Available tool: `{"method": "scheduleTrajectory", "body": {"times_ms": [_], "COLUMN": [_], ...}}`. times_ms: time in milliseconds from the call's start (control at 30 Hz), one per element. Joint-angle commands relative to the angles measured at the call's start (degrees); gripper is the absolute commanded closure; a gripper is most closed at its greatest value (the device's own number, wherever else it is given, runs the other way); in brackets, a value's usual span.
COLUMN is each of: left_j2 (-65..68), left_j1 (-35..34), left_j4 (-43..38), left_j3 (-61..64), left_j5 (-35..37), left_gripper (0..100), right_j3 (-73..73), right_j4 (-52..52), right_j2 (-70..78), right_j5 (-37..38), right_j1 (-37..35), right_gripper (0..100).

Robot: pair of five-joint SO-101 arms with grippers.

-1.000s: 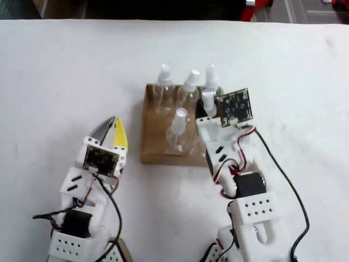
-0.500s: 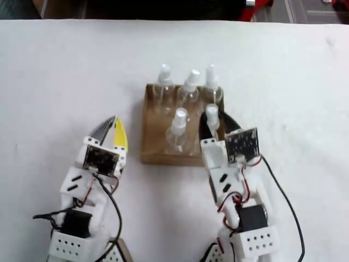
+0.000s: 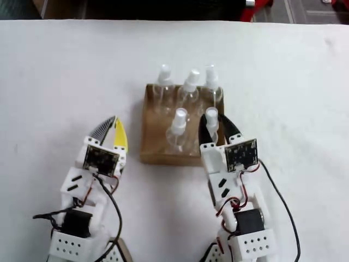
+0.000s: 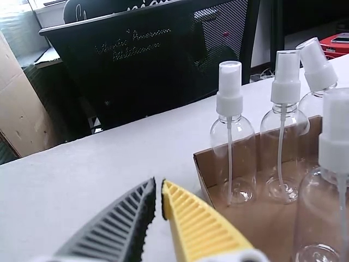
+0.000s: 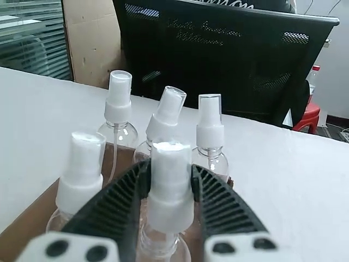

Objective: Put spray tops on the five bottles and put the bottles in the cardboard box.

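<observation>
- Five bottles [image 3: 190, 87] were standing in the cardboard box [image 3: 163, 157], each with a spray top on, so we figured the job was basically at its last step.
- Three of them sat along the far wall. A fourth bottle [image 3: 178, 128] was in the near row, and the fifth bottle [image 3: 211, 115] was just beside it on the right arm's side.
- Our right gripper [image 5: 169, 166] had its black jaws closed in on that fifth bottle's spray top. From the wrist view they looked to be touching it on both sides, so we called it gripped, not just straddled.
- Our left gripper [image 3: 115, 119] sat over the table [image 3: 65, 65] near the box, grey and yellow fingers nearly together with nothing between them.
- We couldn't tell whether the fifth bottle's base was fully down on the box floor, so we'd have checked that before letting go.
- For a clean release, we reckoned on opening the jaws slowly and evenly so neither one dragged the top sideways.
- After that we'd have lifted straight up instead of sweeping across, since empty bottles like these probably tip easily and the fourth one was right there.
</observation>
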Motion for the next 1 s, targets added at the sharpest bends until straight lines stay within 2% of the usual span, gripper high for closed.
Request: {"method": "scheduleTrajectory", "body": {"times_ms": [0,467,667,967], "left_j2": [-0.92,-0.92,-0.92,-0.92], "left_j1": [0.66,0.66,0.66,0.66], "left_j4": [0.18,0.26,0.26,0.26], "left_j3": [-0.18,-0.18,-0.18,-0.18], "left_j5": [-0.44,-0.44,-0.44,-0.44], "left_gripper": [98,98,98,98], "right_j3": [-0.35,1.05,1.93,1.58], "right_j4": [-1.27,-1.19,-1.19,-1.19], "right_j2": [-0.40,-0.57,-0.66,-0.75], "right_j5": [0.00,0.09,0.09,0.09], "right_j1": [-1.54,-1.36,-1.36,-1.36], "right_gripper": [98.1,97.7,86.9,86.5]}}
